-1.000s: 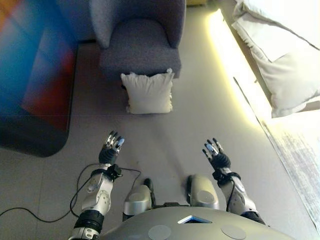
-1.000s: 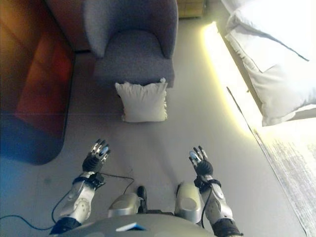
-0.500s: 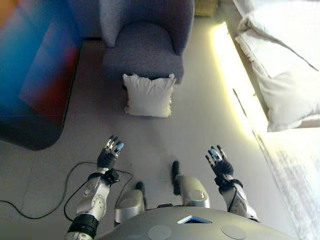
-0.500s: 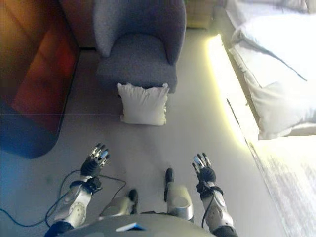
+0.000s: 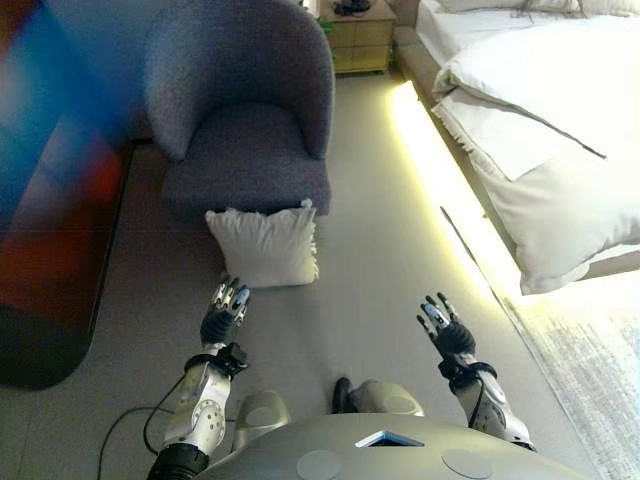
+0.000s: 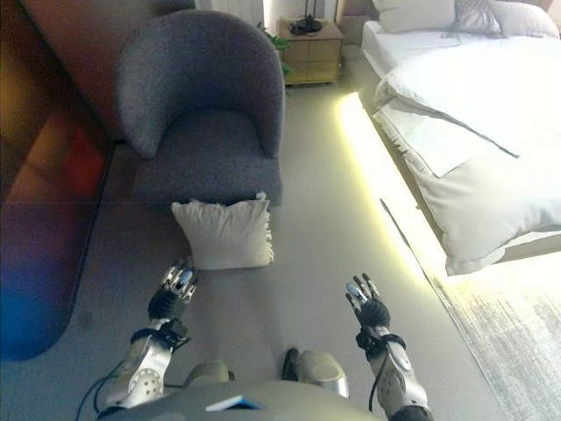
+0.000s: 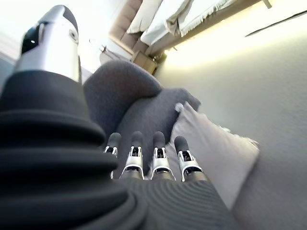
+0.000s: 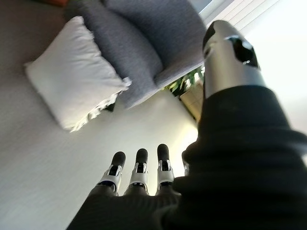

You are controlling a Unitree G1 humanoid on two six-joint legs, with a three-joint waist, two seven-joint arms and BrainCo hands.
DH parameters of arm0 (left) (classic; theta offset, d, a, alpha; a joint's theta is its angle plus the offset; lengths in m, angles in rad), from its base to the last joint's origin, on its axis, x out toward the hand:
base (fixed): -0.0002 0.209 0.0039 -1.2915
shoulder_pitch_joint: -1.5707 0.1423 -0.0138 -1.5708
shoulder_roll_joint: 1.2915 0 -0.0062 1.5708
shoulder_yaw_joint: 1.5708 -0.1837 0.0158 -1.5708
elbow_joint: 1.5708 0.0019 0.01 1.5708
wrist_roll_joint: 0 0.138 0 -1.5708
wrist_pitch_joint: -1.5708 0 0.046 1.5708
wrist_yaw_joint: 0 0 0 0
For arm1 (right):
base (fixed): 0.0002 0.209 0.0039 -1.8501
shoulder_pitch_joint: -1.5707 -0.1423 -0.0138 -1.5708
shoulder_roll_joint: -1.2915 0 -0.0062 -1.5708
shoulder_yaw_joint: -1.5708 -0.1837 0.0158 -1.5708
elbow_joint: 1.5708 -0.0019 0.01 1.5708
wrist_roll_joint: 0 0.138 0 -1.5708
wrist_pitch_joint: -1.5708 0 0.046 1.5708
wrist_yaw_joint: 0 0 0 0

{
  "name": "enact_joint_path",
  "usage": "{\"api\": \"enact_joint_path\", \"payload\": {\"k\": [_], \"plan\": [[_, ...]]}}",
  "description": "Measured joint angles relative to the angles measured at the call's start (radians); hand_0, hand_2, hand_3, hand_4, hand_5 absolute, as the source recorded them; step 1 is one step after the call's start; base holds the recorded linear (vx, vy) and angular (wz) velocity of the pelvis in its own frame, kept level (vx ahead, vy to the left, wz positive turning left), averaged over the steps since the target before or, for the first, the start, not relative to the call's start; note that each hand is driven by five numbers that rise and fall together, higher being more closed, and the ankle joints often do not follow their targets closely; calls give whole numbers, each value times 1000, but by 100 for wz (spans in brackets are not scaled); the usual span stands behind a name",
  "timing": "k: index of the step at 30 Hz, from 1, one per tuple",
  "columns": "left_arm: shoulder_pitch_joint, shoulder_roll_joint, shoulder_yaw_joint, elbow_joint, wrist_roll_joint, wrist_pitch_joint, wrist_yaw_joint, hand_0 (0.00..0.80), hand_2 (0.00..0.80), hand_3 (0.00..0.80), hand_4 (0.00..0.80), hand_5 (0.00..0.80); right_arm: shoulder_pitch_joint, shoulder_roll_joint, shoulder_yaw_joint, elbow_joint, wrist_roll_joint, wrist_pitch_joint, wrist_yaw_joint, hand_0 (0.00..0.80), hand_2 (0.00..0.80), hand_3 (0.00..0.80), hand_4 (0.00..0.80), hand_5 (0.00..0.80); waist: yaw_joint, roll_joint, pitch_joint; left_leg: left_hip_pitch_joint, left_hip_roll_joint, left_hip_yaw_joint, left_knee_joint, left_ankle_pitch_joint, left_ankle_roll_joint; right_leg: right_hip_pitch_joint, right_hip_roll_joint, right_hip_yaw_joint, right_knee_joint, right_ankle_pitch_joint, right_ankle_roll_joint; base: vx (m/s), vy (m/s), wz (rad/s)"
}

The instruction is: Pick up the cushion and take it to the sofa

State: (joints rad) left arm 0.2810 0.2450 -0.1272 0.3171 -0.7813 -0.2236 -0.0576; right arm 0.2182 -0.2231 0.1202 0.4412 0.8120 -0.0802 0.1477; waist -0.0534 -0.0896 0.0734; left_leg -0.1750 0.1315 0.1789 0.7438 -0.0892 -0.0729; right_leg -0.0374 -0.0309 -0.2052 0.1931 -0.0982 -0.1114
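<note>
A plump cream cushion (image 5: pixel 264 245) stands leaning against the grey armchair (image 5: pixel 243 130).

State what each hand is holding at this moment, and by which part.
Nothing is held. The left hand and right hand are both open, short of the cushion on the floor.

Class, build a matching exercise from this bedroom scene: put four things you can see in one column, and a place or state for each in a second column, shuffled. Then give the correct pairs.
Things:
1. cushion
2. armchair
3. left hand
4. bed

Places or states:
A. open, just short of the cushion
B. along the robot's right, with white bedding
C. on the floor, leaning against the armchair's front
D. grey, with nothing on its seat

Pairs: 1-C, 2-D, 3-A, 4-B
</note>
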Motion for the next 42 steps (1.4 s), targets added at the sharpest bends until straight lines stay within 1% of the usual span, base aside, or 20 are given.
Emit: {"api": "enact_joint_path", "payload": {"k": [2,4,7,10,13,15,17,20,24,26,28,30,31,32,34,35,37,38,40,42], "plan": [[-5,0,-1,-3,-1,-5,0,0,0,0,0,0,-21,-8,19,-1,4,-4,2,0,0,0,0,0,13,10,18,-17,9,1,-122,0,1,27,10,4,-26,-8,2,254,162,-53],[-19,-2,2,-6,-32,-7,-3,0,0,0,0,0,-34,-12,23,-5,5,-9,-2,0,0,0,0,0,17,28,29,-17,11,-26,-343,5,-5,44,25,3,-52,-19,21,295,152,-24],[-47,-9,23,-3,-59,-6,-16,0,0,0,0,0,-7,-13,22,-2,5,-12,-6,0,0,0,0,0,19,58,59,-9,46,-20,-649,94,-10,83,47,2,-86,-22,36,309,107,1],[-44,-12,32,-1,-62,-6,-23,0,0,0,0,0,23,-20,9,-2,8,-13,-5,0,0,0,0,0,44,66,79,-4,89,-22,-749,127,6,128,41,41,-86,-49,60,301,128,-31],[-37,-13,32,-2,-66,-7,-29,0,0,0,0,0,48,-46,7,-3,7,-13,-1,0,0,0,0,0,45,91,80,15,102,-18,-752,149,2,174,22,90,-73,-95,130,283,143,-38],[-37,1,41,-3,-67,-19,-30,0,0,0,0,0,65,-33,11,-7,7,-8,6,0,0,0,0,0,44,47,75,30,48,0,-721,204,-9,178,-32,160,-60,-127,170,342,194,-38],[-46,14,49,-4,-69,-28,-30,0,0,0,0,0,64,-24,8,-11,7,-6,9,0,0,0,0,0,42,18,80,47,3,15,-713,256,4,217,-81,175,-95,-120,190,344,213,-21],[-84,29,46,-14,-75,-29,-30,0,0,0,0,0,51,-3,12,-22,7,-2,8,0,0,0,0,0,45,-10,87,50,-59,21,-691,226,35,233,-138,171,-106,-98,218,313,194,9],[-96,38,43,-23,-74,-26,-32,0,0,0,0,0,-18,24,12,-31,7,-2,-2,0,0,0,0,0,62,11,117,38,-70,11,-564,117,38,260,-156,167,-80,-92,227,360,210,-4],[-94,39,41,-28,-73,-22,-32,0,0,0,0,0,-30,17,12,-39,4,-2,-5,0,0,0,0,0,77,15,118,40,-77,10,-551,94,40,257,-171,158,-49,-93,228,335,282,-11],[-95,37,36,-27,-59,-4,-32,0,0,0,0,0,-36,10,9,-38,2,-3,-7,0,0,0,0,0,94,31,115,44,-83,-5,-559,85,53,186,-187,137,77,-103,219,330,331,-8],[-95,37,32,-22,-38,2,-34,0,0,0,0,0,-36,28,10,-40,2,-11,-15,0,0,0,0,0,93,38,109,53,-126,0,-538,61,88,96,-232,104,297,-102,212,329,400,7],[-95,36,29,-22,-19,5,-35,0,0,0,0,0,-29,30,10,-44,2,-16,-23,0,0,0,0,0,90,38,109,65,-137,2,-534,52,102,47,-261,106,414,-81,181,303,312,29],[-95,37,21,-25,-14,13,-34,0,0,0,0,0,-8,33,13,-47,0,-23,-37,0,0,0,0,0,81,49,100,83,-163,-5,-535,35,113,-3,-274,119,519,-3,113,246,244,30],[-91,48,22,-30,-13,15,-33,0,0,0,0,0,22,39,25,-47,-7,-24,-52,0,0,0,0,0,67,73,88,120,-172,-20,-560,28,145,-70,-293,157,636,151,123,231,103,25],[-87,63,24,-31,-14,14,-33,0,0,0,0,0,42,43,31,-47,-7,-26,-53,0,0,0,0,0,68,79,71,132,-177,-20,-586,25,154,-115,-287,170,660,138,145,289,-29,11],[-86,88,30,-38,-17,14,-33,0,0,0,0,0,54,49,34,-49,-7,-26,-53,0,0,0,0,0,65,85,69,147,-180,-27,-607,34,163,-156,-267,172,590,49,177,286,-121,10],[-86,99,30,-40,-17,14,-32,0,0,0,0,0,65,49,31,-50,-6,-25,-53,0,0,0,0,0,47,83,68,159,-184,-45,-618,29,163,-164,-237,171,472,9,205,270,-162,26],[-87,102,28,-40,-17,13,-32,0,0,0,0,0,73,47,30,-50,-5,-25,-53,0,0,0,0,0,35,75,71,183,-188,-58,-634,34,169,-170,-204,174,317,6,223,271,-155,33],[-78,109,23,-39,-17,12,-33,0,0,0,0,0,77,48,31,-46,7,-25,-49,0,0,0,0,0,14,30,64,211,-213,-76,-648,23,165,-182,-195,171,185,38,259,281,-105,35]]}}
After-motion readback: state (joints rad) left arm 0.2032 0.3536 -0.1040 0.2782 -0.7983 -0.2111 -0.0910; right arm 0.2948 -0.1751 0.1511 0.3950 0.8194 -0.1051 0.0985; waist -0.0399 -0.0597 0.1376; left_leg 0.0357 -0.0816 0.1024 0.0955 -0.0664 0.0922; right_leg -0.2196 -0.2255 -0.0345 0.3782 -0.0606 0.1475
